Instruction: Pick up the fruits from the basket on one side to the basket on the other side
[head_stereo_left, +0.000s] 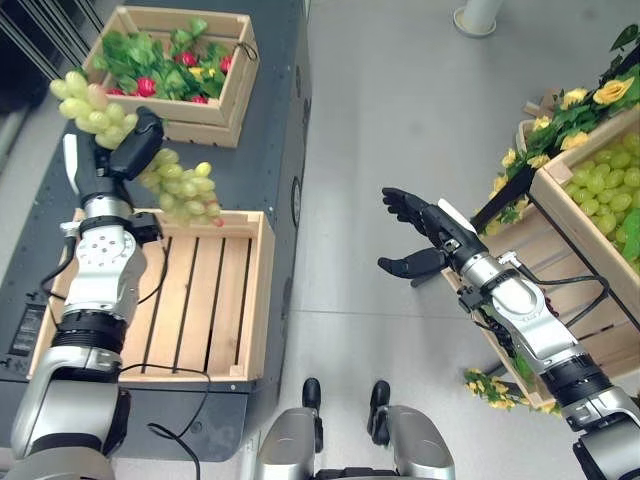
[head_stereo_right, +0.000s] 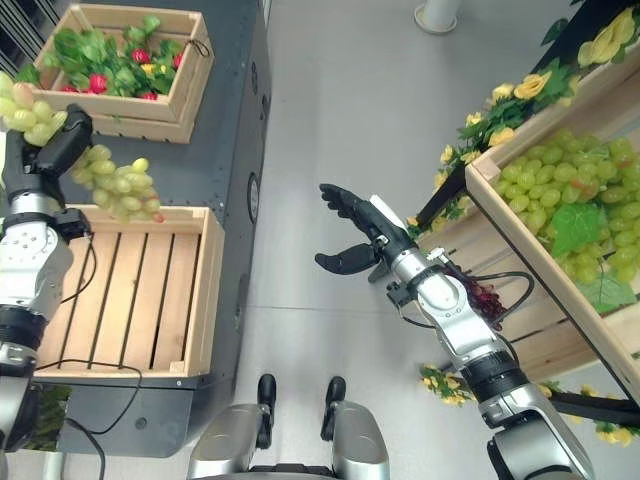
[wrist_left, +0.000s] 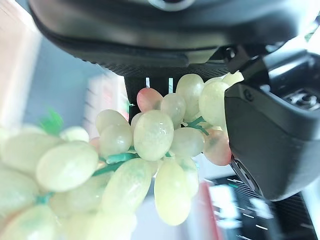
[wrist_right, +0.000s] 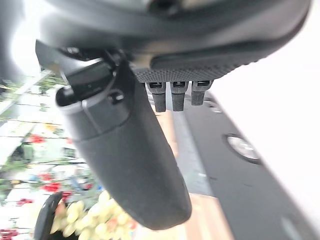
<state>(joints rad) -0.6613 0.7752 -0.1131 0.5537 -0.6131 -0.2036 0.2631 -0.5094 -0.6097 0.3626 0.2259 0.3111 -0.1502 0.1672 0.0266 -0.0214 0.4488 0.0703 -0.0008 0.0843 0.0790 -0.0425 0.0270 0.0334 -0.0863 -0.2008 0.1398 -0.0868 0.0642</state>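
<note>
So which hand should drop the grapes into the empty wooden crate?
Left. The left hand already grips the green grape bunch just above the empty slatted wooden crate; the right hand hangs open over the floor.

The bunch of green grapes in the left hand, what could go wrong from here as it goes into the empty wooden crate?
1. The bunch of pale green grapes hangs from the left hand over the far rim of the empty slatted wooden crate, so a release here may drop part of it onto the dark table.
2. The hand pinches only the bunch's middle; the dangling rest could slip or swing.
</note>
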